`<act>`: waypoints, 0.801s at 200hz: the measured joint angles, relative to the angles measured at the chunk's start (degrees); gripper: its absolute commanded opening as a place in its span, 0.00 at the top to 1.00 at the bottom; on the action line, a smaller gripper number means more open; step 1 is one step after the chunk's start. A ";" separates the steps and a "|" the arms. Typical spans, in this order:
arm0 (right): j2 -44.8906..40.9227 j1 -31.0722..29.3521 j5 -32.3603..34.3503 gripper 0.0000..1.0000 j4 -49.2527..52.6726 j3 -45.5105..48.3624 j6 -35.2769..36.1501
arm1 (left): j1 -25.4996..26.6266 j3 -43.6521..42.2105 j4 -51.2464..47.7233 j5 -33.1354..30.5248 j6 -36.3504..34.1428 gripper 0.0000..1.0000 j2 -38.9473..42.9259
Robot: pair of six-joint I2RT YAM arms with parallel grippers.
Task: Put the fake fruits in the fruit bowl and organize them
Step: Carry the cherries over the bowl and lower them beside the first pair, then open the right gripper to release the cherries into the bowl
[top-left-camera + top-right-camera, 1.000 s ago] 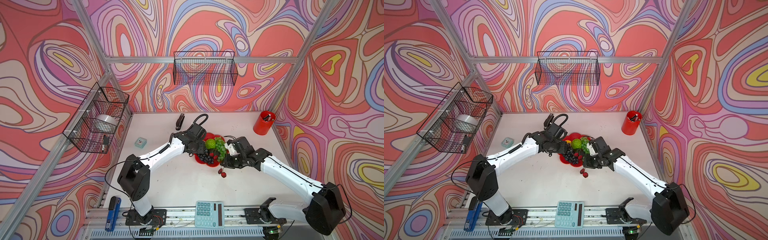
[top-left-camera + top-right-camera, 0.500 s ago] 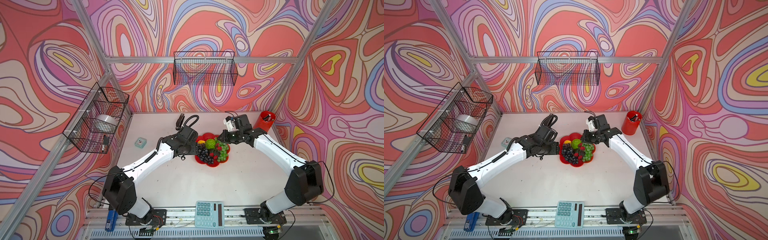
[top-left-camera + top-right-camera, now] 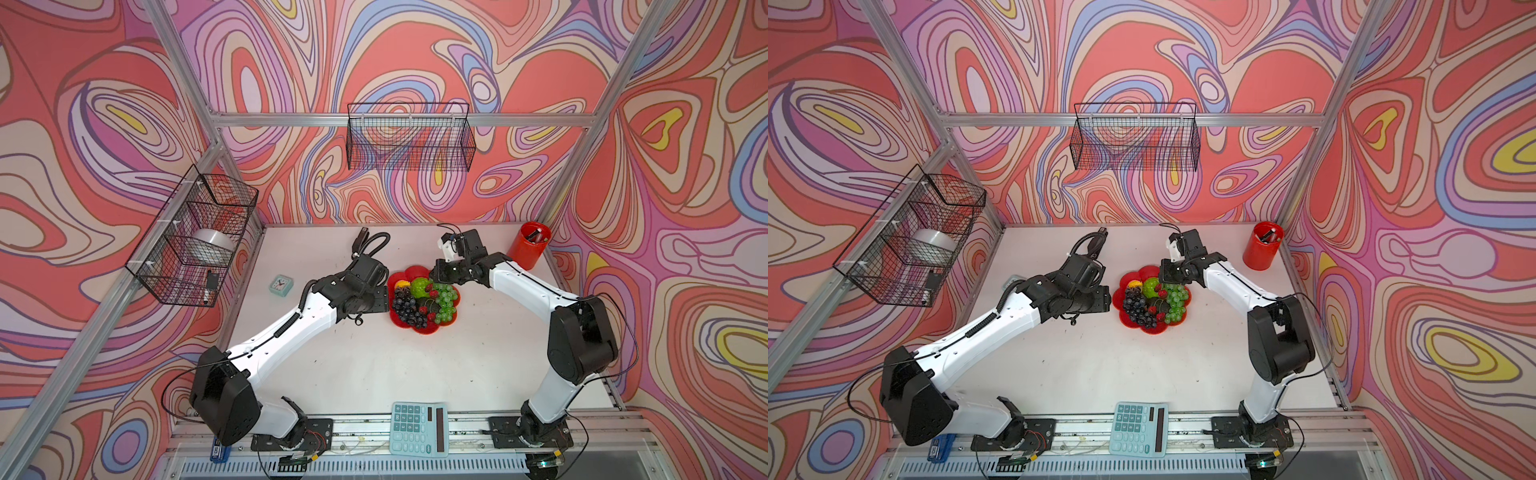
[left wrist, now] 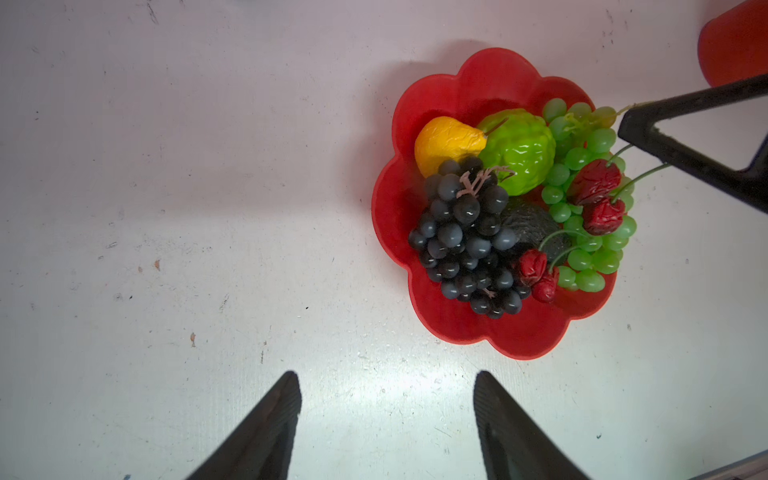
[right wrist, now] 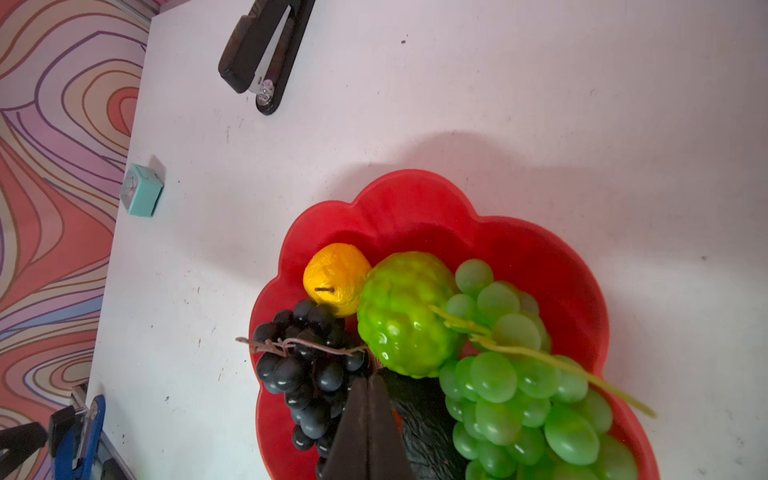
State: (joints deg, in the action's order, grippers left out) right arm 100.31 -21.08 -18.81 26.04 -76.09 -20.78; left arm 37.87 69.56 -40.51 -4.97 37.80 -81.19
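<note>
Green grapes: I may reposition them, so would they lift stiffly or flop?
Probably floppy: the green grapes are separate beads on one thin stem. Likely slippery too, given their glossy skins.

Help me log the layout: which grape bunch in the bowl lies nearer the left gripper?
The dark purple grape bunch, on the bowl's side facing the left gripper; the green grape bunch lies on the opposite side.

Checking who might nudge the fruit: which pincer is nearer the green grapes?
Right. The right pincer, shut, hangs by the bowl rim, close beside the green grapes. The left pincer, open, is over the table outside the bowl, on the purple grapes' side.
</note>
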 measured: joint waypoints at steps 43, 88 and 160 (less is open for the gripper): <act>3.32 0.00 1.46 1.00 -2.86 -0.04 0.59 | 0.00 0.00 -0.02 0.00 0.39 0.31 -0.02; 6.01 0.00 1.40 1.00 -3.52 -0.04 0.83 | 0.00 0.00 -0.07 0.00 0.39 0.31 -0.02; 6.14 0.00 0.79 0.86 -4.28 -0.04 0.96 | 0.00 0.02 -0.59 0.00 0.39 0.31 -0.26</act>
State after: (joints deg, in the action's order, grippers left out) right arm 106.45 -21.08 -18.02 21.76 -76.14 -19.81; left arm 37.87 69.58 -41.10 -4.97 38.20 -81.45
